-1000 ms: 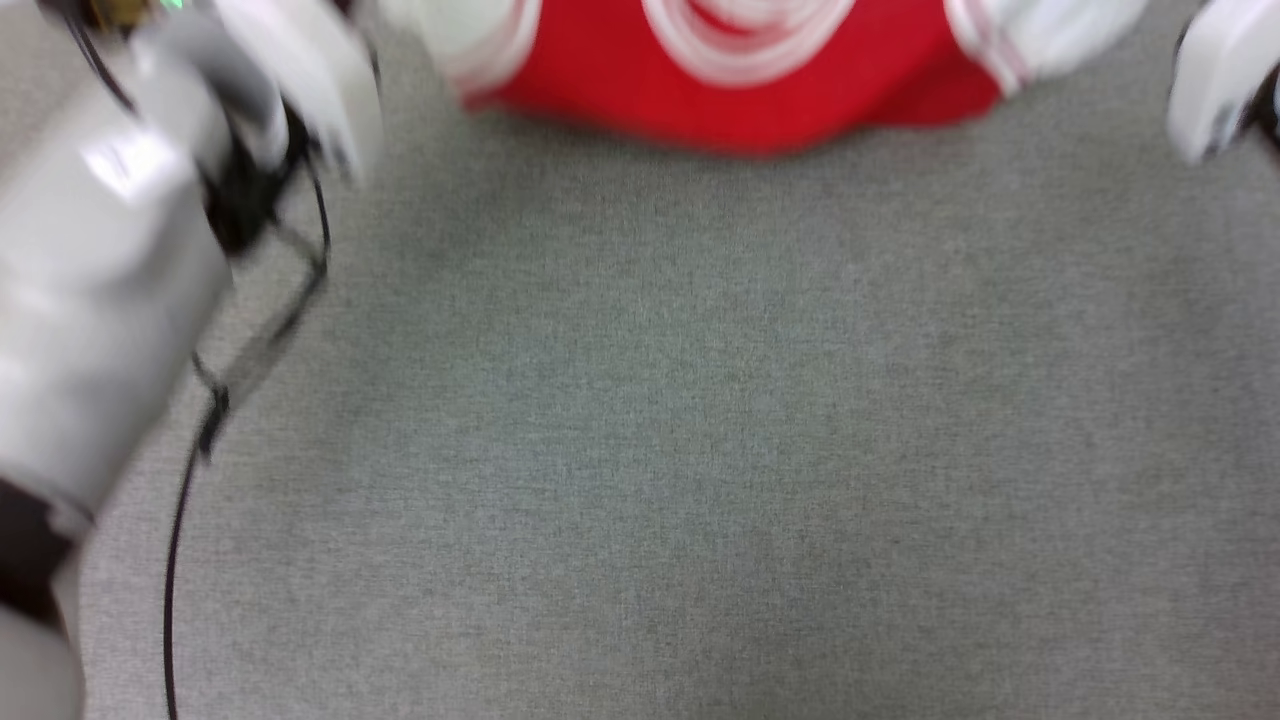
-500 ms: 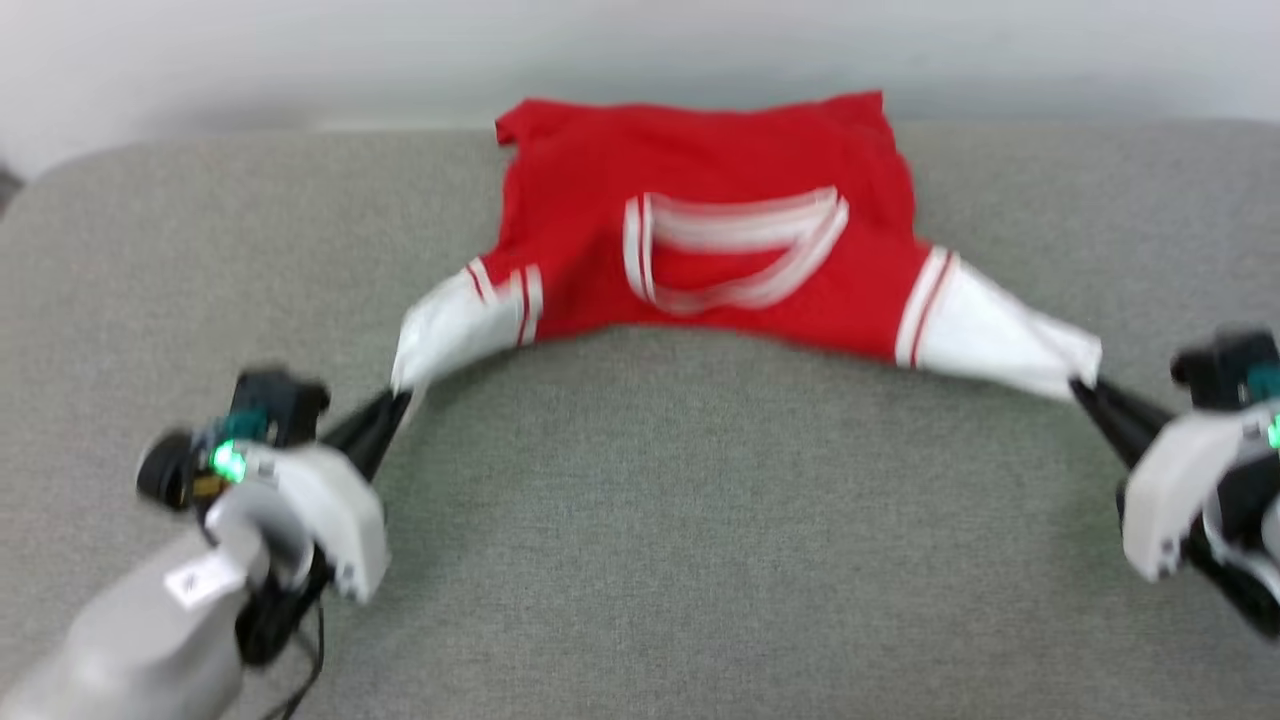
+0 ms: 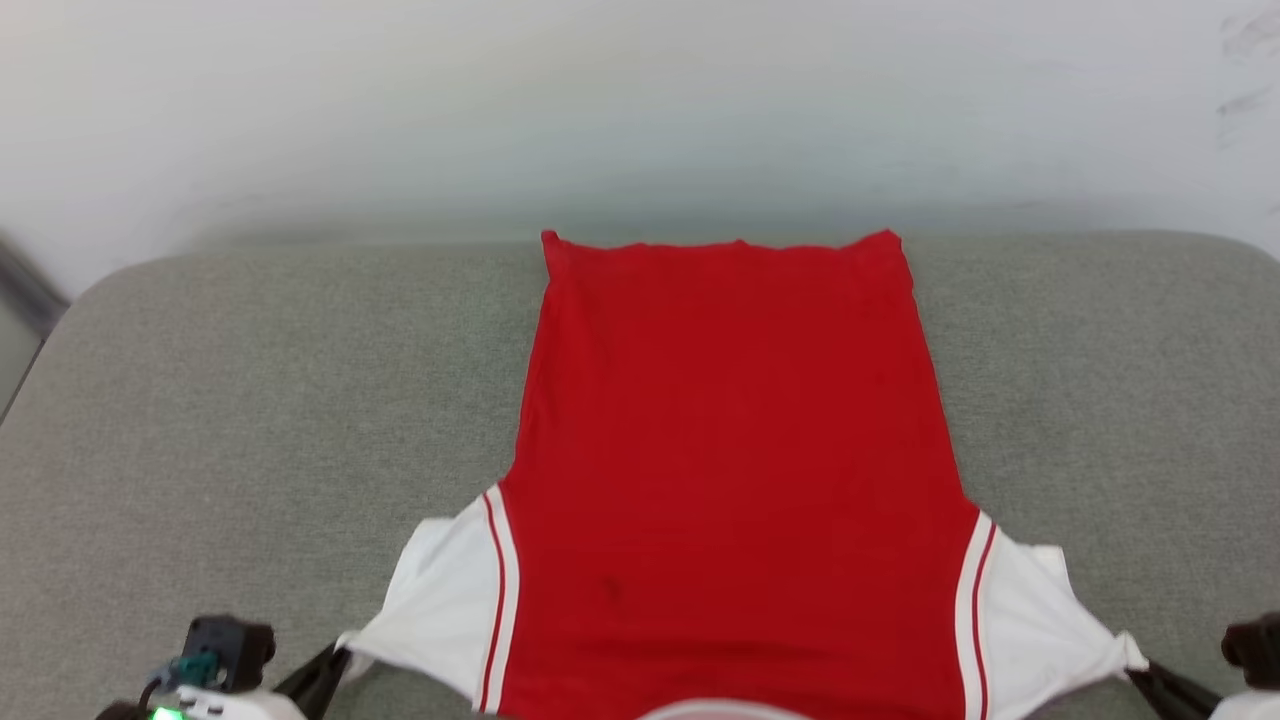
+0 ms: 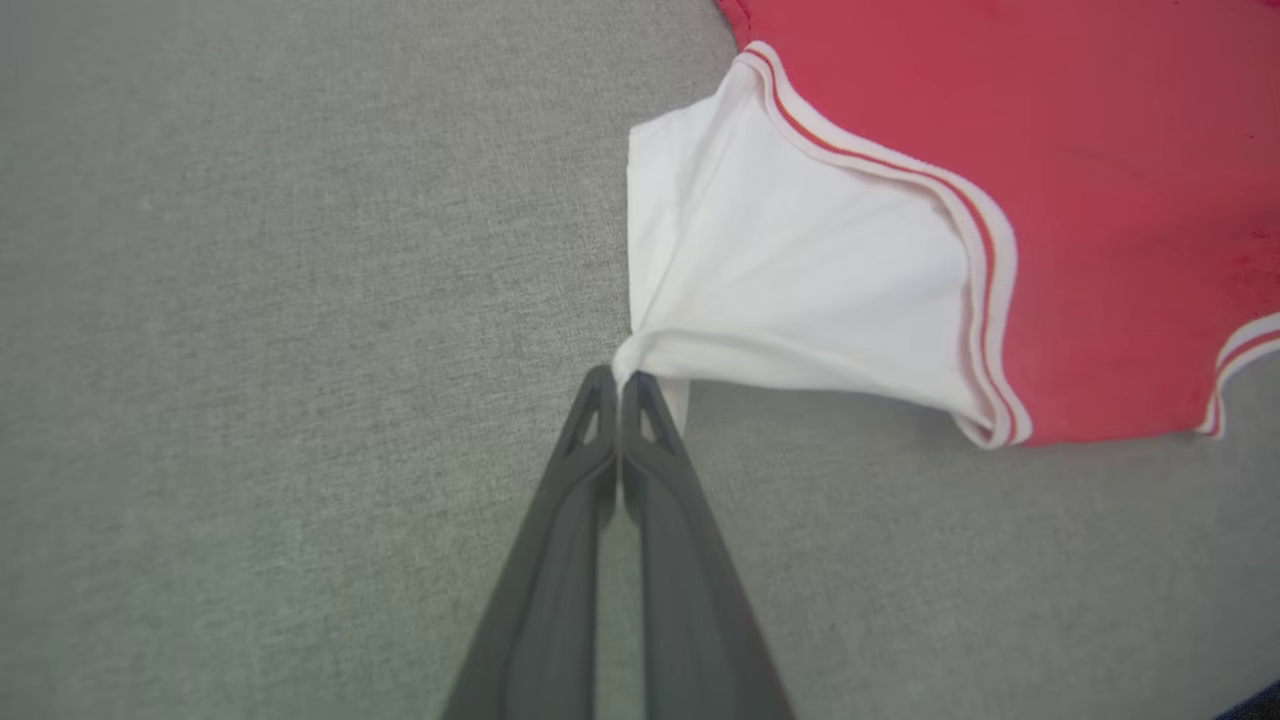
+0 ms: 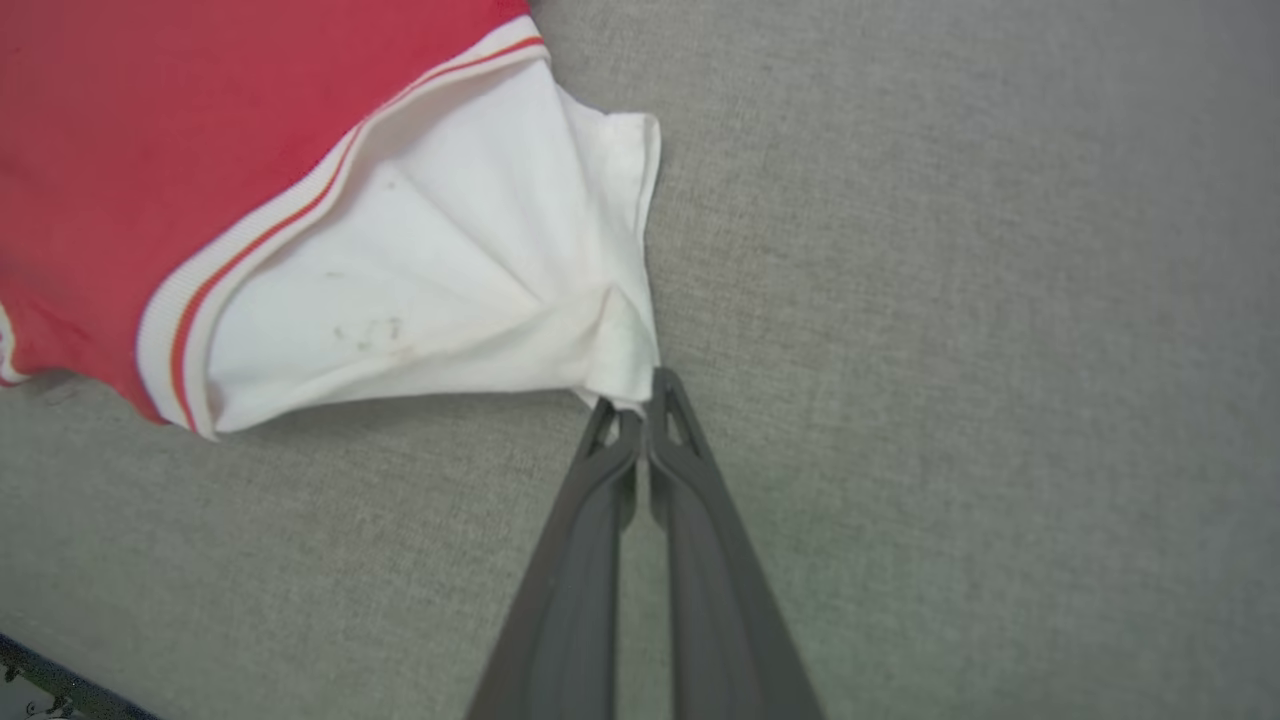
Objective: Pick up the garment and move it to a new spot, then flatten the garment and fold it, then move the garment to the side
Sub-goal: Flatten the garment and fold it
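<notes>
The garment (image 3: 735,450) lies flat on the grey cushion (image 3: 250,400), plain red side up, hem at 12 o'clock. My left gripper (image 4: 618,380) pinches its white sleeve (image 4: 780,290) at 7 o'clock, my right gripper (image 5: 640,395) the one at 5 o'clock

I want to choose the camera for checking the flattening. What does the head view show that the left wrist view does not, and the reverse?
Head view, beyond the wrist view: the garment stretched out to its far hem, the right sleeve pulled by the right gripper, and the pale wall. Left wrist view, beyond the head view: close up, the left gripper shut on the corner of the left sleeve, with creases fanning from the pinch. Shared: the left sleeve, the red body, the grey surface.
</notes>
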Robot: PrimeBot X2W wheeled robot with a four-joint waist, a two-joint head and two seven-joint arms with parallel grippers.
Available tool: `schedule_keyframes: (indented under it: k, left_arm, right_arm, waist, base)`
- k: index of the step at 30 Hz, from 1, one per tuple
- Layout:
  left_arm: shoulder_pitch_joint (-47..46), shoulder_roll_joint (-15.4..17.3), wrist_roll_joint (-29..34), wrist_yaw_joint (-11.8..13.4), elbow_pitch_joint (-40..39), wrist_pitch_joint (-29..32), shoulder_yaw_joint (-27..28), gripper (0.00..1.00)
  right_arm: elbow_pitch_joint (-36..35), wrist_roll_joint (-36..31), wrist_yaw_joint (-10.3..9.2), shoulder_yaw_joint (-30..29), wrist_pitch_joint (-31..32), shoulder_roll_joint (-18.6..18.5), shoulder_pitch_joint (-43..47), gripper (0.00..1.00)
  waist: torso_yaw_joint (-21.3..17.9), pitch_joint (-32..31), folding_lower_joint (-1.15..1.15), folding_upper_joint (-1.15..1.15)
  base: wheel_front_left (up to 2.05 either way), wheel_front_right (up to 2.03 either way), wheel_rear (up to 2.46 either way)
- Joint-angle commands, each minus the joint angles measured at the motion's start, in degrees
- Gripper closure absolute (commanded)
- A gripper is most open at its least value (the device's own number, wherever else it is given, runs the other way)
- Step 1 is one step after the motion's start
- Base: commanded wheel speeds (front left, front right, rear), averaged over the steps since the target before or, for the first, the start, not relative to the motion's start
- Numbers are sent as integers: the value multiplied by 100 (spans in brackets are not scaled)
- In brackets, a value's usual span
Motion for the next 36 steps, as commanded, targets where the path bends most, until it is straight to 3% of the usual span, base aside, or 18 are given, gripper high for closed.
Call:
schedule_keyframes:
  k: [1,6,11,12,14,20,25,30,36]
  left_arm:
    - [227,119,-88,113,-111,-13,37,100]
    - [799,339,-291,445,-654,-31,93,100]
    - [932,322,-196,631,-1006,-41,156,100]
    - [906,295,-154,662,-1059,-43,172,100]
    - [849,234,-98,709,-1159,-48,235,100]
    - [673,157,306,852,-1459,-50,361,100]
    - [444,98,677,961,-1724,-51,494,100]
    - [155,11,997,1002,-1987,-46,583,100]
    - [-97,-111,1269,1074,-2303,-47,717,100]
  right_arm:
    - [-117,-39,-8,-148,92,-55,261,100]
    - [-664,-135,-9,-643,657,-92,1060,100]
    - [-1211,-332,-8,-1174,1169,-59,1426,100]
    - [-1334,-369,-8,-1299,1256,-25,1439,89]
    - [-1559,-450,-8,-1555,1461,-4,1381,0]
    - [-2434,-667,-6,-2507,1745,-117,652,0]
    - [-2737,-793,-6,-2930,1973,-153,-792,0]
    - [-2398,-795,-6,-2624,2749,-335,-2437,0]
    - [-1689,-650,-7,-1815,4294,-543,-4115,0]
  waist:
    - [-24,-75,2,0]
    - [-24,-81,2,0]
    - [86,44,2,0]
    - [107,61,2,0]
    - [144,123,2,0]
    - [310,403,2,0]
    - [524,845,2,0]
    - [823,1436,2,0]
    - [1200,2105,2,0]
  base:
    - [0,0,0]
    - [0,0,0]
    - [0,0,0]
    - [0,0,0]
    - [0,0,0]
    - [0,0,0]
    - [0,0,0]
    - [0,0,0]
    - [0,0,0]
